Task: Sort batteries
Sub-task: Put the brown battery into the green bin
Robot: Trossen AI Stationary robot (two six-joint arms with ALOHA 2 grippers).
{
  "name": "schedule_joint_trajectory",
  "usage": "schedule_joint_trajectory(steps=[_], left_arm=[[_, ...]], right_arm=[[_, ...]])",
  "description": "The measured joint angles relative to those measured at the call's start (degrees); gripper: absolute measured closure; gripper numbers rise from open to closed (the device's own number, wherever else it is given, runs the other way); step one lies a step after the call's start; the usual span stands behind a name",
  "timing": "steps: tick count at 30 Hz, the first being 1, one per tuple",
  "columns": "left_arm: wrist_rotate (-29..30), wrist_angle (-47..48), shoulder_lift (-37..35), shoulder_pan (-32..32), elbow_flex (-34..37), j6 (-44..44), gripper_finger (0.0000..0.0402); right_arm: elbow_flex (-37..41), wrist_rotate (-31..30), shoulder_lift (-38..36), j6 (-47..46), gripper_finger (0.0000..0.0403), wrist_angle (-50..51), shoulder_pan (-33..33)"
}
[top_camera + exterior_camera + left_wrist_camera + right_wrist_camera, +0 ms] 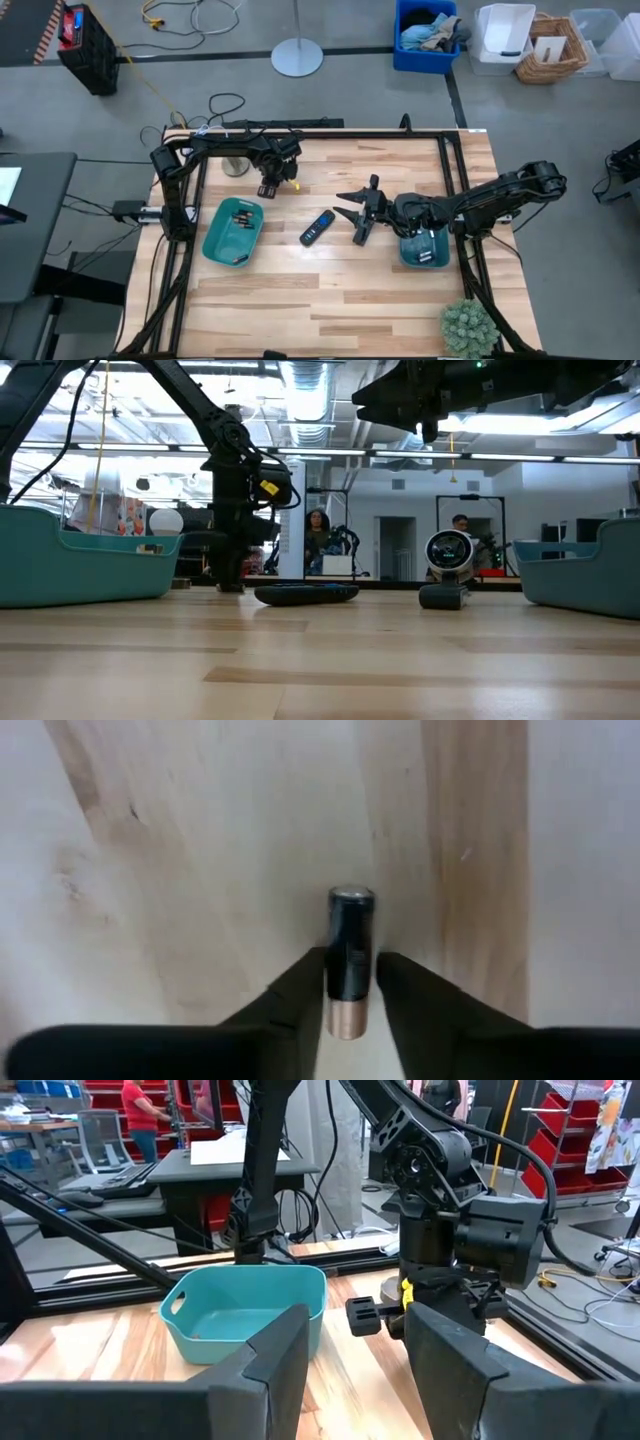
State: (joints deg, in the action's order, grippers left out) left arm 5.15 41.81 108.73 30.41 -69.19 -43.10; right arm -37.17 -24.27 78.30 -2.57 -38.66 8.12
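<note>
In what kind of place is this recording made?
Probably a robotics lab or workshop. Two arms are mounted on a black frame around a wooden table. On the grey concrete floor behind stand storage bins. The right wrist view shows red parts shelves and a desk.

light: bright, even, from overhead | glare: ceiling fixtures, low view | blur: near tabletop, low view
</note>
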Motion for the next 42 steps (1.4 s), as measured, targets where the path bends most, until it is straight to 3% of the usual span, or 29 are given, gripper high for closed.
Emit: schedule_joint_trajectory(steps=[5, 18, 22, 26, 32, 38, 42], left_arm=[[-2.19, 0.05, 0.00, 0.00, 0.04, 2.77, 0.0364], [-4.10, -1.20, -0.26, -0.28, -0.49, 6.52, 0.0365], [-9.54, -4.94, -2.79, -0.59, -0.46, 8.06, 0.0365], [-14.82, -9.77, -8.70, -0.88, -0.08, 10.81, 0.0365], [-18.11, -16.81, -21.88, -3.31, 4.23, 16.54, 0.0365], [-18.23, -20.57, -37.89, -7.29, 14.05, 23.73, 0.0365], [-13.88, -23.19, -48.59, -9.91, 23.00, 30.84, 0.0365]], right_arm=[[0.00, 0.02, 0.00, -0.28, 0.0221, -0.02, 0.00], [0.00, 0.02, 0.00, -0.44, 0.0220, 0.00, 0.00], [0.00, 0.02, 0.00, -0.42, 0.0220, 0.02, 0.00], [-0.02, 0.02, 0.00, -0.40, 0.0220, 0.11, 0.00], [-0.04, 0.02, 0.00, -0.39, 0.0220, 0.53, 0.00], [-0.04, 0.02, 0.00, -0.01, 0.0220, 0.80, 0.00], [-0.04, 0.02, 0.00, 0.07, 0.0220, 0.96, 0.00]])
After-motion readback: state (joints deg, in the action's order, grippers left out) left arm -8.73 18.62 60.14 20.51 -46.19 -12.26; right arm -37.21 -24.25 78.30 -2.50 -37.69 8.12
